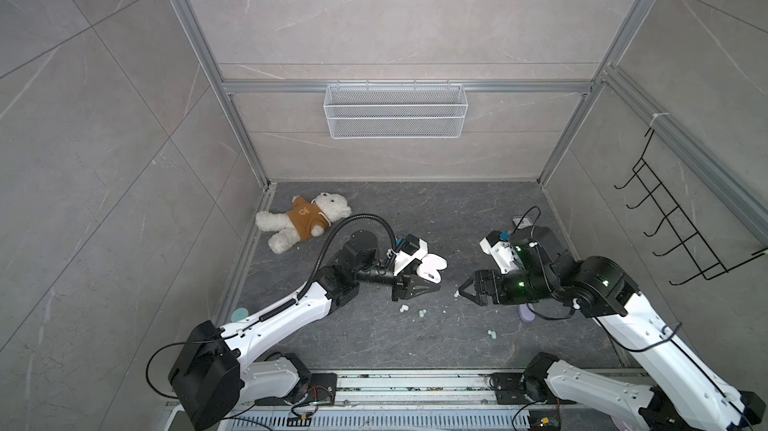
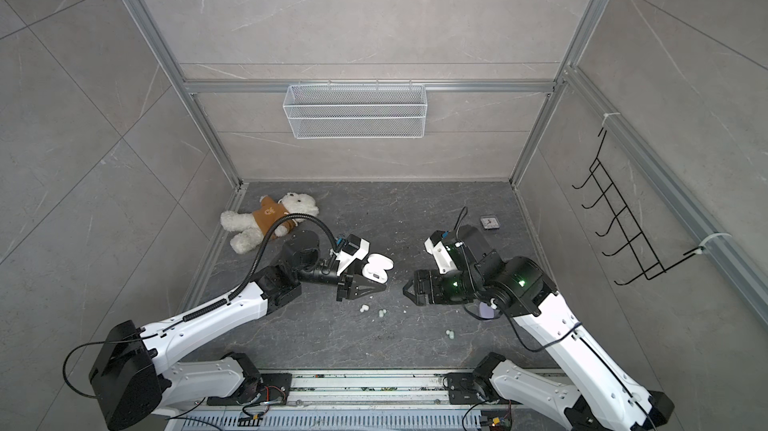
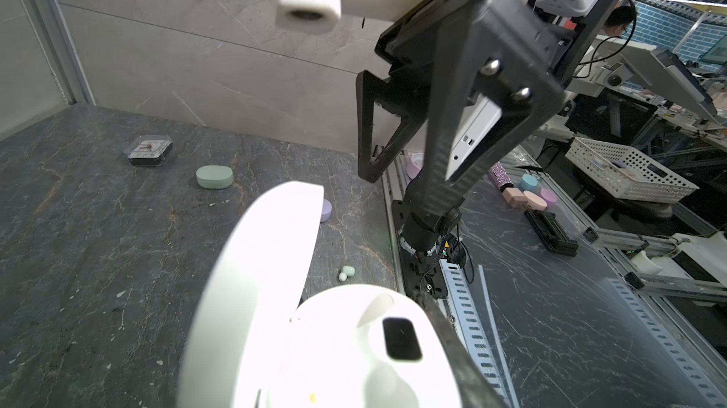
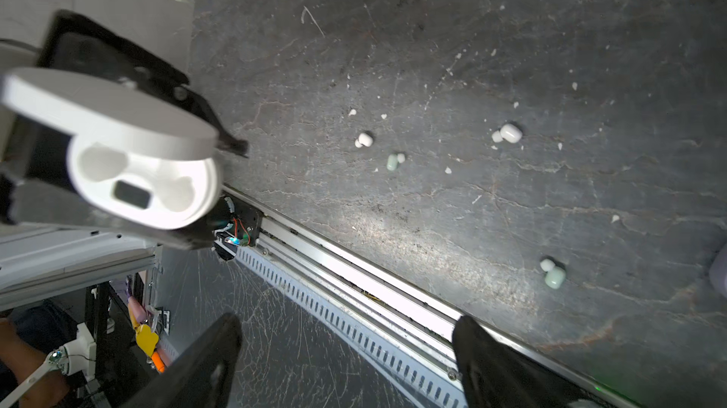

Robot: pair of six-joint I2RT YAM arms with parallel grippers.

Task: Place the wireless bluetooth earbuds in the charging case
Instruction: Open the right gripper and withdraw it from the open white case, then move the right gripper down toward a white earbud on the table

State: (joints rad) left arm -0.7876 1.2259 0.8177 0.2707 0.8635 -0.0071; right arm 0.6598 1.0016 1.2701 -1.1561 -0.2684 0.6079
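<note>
1. Pinching these earbuds [image 4: 392,162] looks fiddly: I judge them tiny, light, hard and slick, best taken across the bean-shaped body.
2. The left gripper [image 1: 428,283] is clamped on the open charging case [image 1: 432,269], whose two sockets show empty.
3. The right gripper [image 1: 462,291] stands wide and holds nothing.
4. The buds lie scattered on the table [image 1: 374,221]. One white earbud [image 4: 507,133] sits near the right fingertips, not between them.

Earbuds [image 1: 403,307], teddy [image 1: 305,221] on dark tabletop [image 1: 436,217]
</note>
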